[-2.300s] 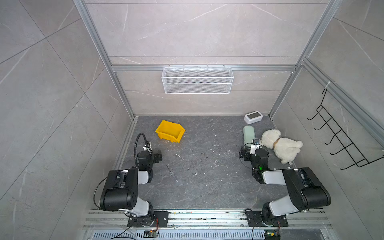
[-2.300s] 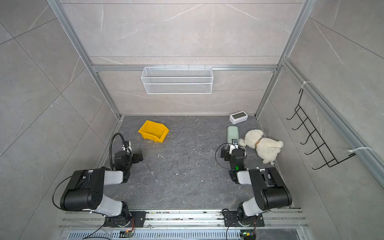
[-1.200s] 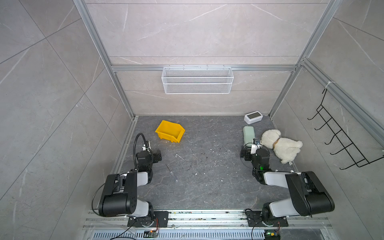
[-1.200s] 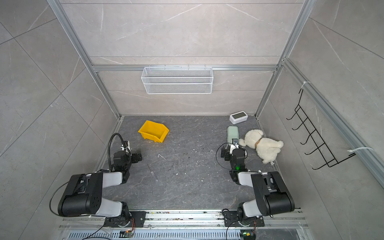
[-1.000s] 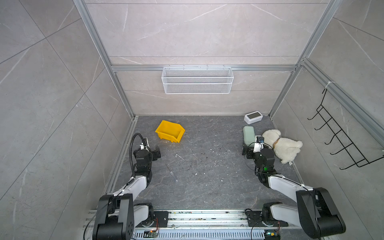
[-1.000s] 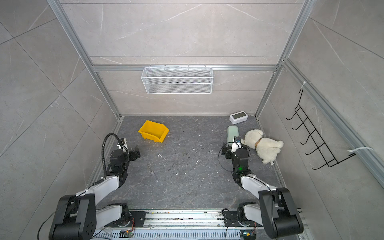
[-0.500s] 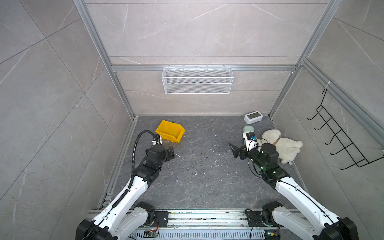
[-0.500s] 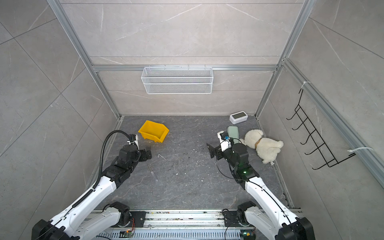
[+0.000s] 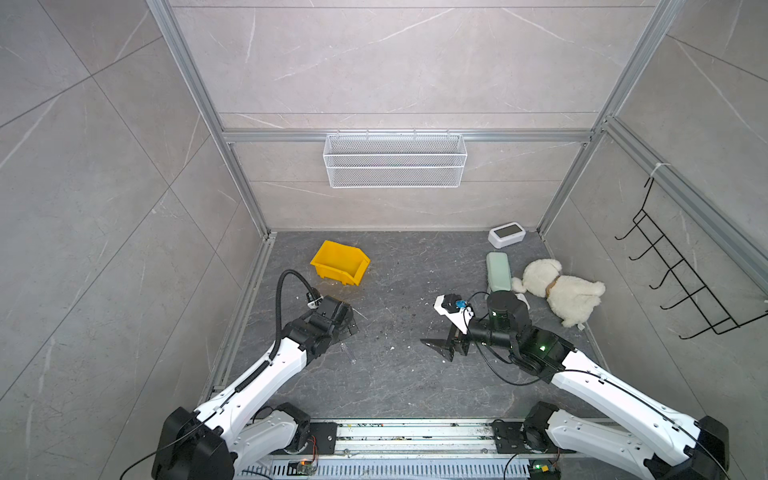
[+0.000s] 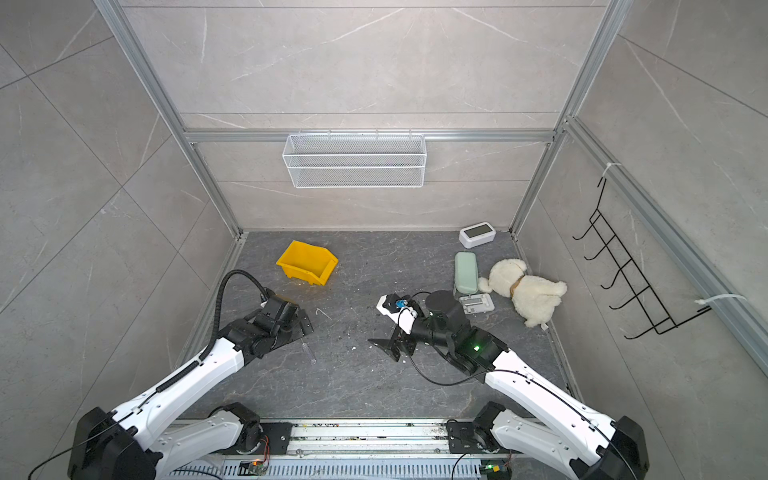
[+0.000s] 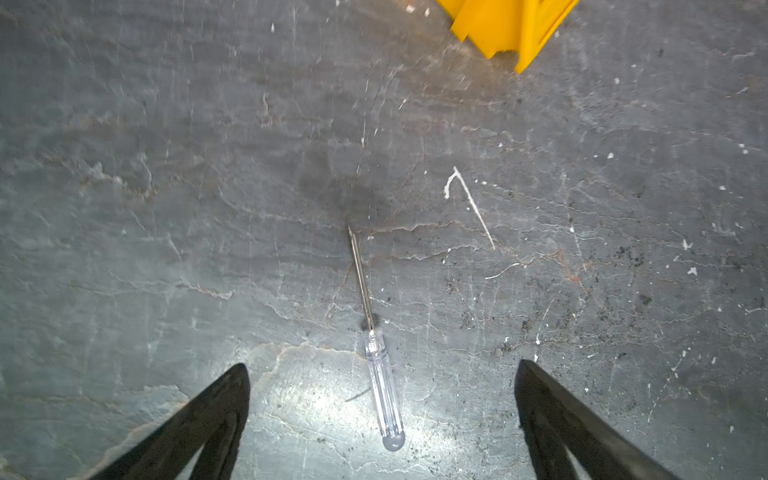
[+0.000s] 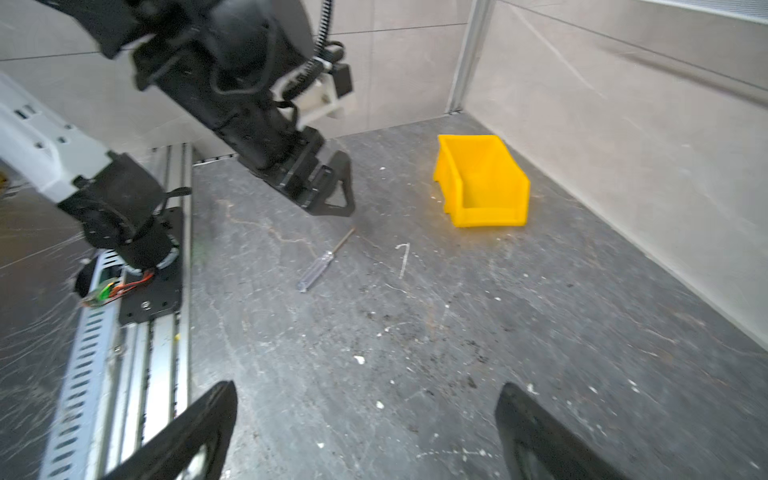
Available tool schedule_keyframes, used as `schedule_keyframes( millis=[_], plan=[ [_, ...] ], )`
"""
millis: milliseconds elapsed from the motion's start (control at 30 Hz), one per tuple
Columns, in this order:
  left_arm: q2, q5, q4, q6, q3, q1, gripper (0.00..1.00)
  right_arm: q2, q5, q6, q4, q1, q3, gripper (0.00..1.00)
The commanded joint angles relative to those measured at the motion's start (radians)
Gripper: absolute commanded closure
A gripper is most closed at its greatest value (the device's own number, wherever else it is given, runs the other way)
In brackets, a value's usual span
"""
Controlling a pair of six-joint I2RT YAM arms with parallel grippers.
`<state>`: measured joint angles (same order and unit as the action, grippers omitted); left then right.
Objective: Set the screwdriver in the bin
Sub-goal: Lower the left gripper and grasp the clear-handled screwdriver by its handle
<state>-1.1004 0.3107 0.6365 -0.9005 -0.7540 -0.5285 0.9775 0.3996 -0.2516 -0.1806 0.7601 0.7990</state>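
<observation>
Zero steps are completed. Screwdriver [image 11: 383, 390] is seen flat on the bench [image 11: 166, 216] just below the left pincer [image 11: 381, 364], spread wide and empty. Bin [image 11: 507, 29], ahead of it, is seen empty. Right pincer [image 12: 365, 384]: wide, empty. Grasp, carry, release are left.

The screwdriver [image 12: 325, 259] lies flat on the grey floor [image 12: 519, 332], apart from the bin [image 12: 482, 187]; a white bent scrap [image 12: 403, 258] lies between them.

A: What's on the floor [image 9: 395, 386]?
B: One screwdriver [image 11: 372, 336], one bin [image 9: 332, 275], one plush [image 9: 561, 291], one case [image 9: 498, 270], one clock [image 9: 506, 235], one white gadget [image 10: 478, 303], one scrap [image 11: 471, 203].
A: And hung up?
B: One basket [image 9: 395, 166], one rack [image 9: 683, 261].
</observation>
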Motion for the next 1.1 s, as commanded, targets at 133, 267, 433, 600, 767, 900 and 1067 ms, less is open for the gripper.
schedule_keyframes(
  millis=[133,267,433,600,767,900,1067],
  plan=[
    [-0.127,-0.042,0.079,-0.247,-0.024,-0.005,0.02,0.083,0.025,-0.054,-0.08,0.111,0.062,0.01],
    [-0.208,-0.065,0.088,-0.308,-0.025,-0.005,0.06,0.122,0.003,-0.064,-0.079,0.143,0.07,0.01],
    [-0.289,-0.1,0.063,-0.351,-0.025,-0.005,0.11,0.142,-0.011,-0.071,-0.079,0.166,0.08,0.01],
    [-0.364,-0.143,0.042,-0.365,-0.036,-0.005,0.18,0.144,-0.028,-0.072,-0.089,0.183,0.083,0.01],
    [-0.4,-0.169,0.025,-0.377,-0.036,-0.014,0.36,0.135,-0.046,-0.074,-0.102,0.193,0.079,0.01],
    [-0.416,-0.177,0.011,-0.382,-0.036,-0.021,0.52,0.132,-0.054,-0.075,-0.106,0.2,0.075,0.01],
    [-0.425,-0.178,0.009,-0.384,-0.047,-0.025,0.75,0.126,-0.061,-0.076,-0.106,0.206,0.069,0.01]
  ],
)
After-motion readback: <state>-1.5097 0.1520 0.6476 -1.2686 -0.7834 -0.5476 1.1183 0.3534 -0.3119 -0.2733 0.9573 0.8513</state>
